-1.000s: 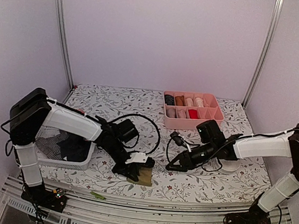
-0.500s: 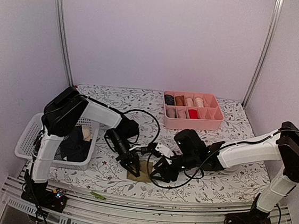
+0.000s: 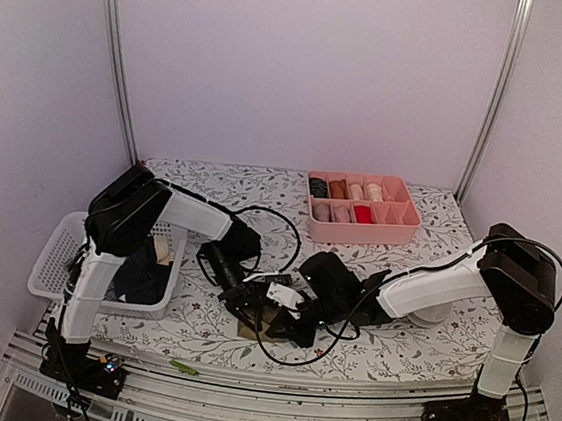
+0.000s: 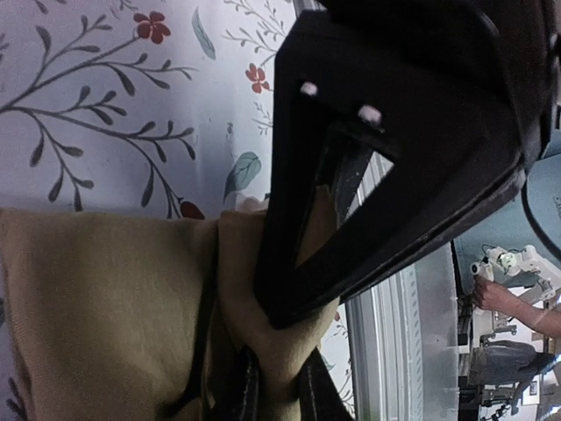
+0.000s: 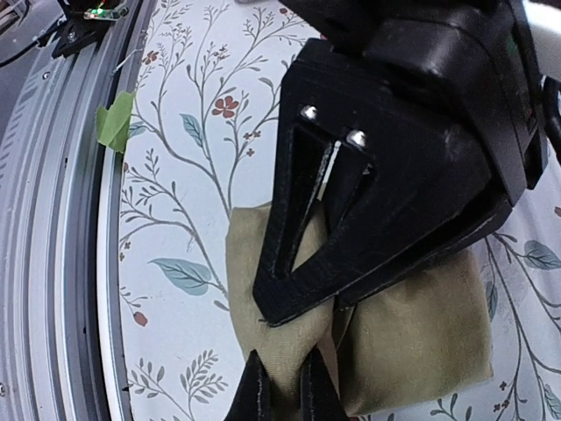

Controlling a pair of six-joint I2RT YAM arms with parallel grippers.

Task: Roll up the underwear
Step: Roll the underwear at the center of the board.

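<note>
the olive-tan underwear (image 5: 412, 342) lies flat near the tabletop's (image 3: 397, 348) front edge, not yet rolled. the left jaws and the right jaws are both pinched shut on a fold of it. more garments wait in the white basket (image 3: 48, 272). the pink tray (image 3: 359, 229) already holds what look like rolls.

The underwear (image 5: 412, 338) lies on the table (image 3: 214, 178), right of the basket (image 3: 53, 252).

L hand (image 4: 276, 399), R hand (image 5: 282, 390) tip-to-tip; basket (image 3: 52, 257) blocks L, tray (image 3: 359, 231) rear.
</note>
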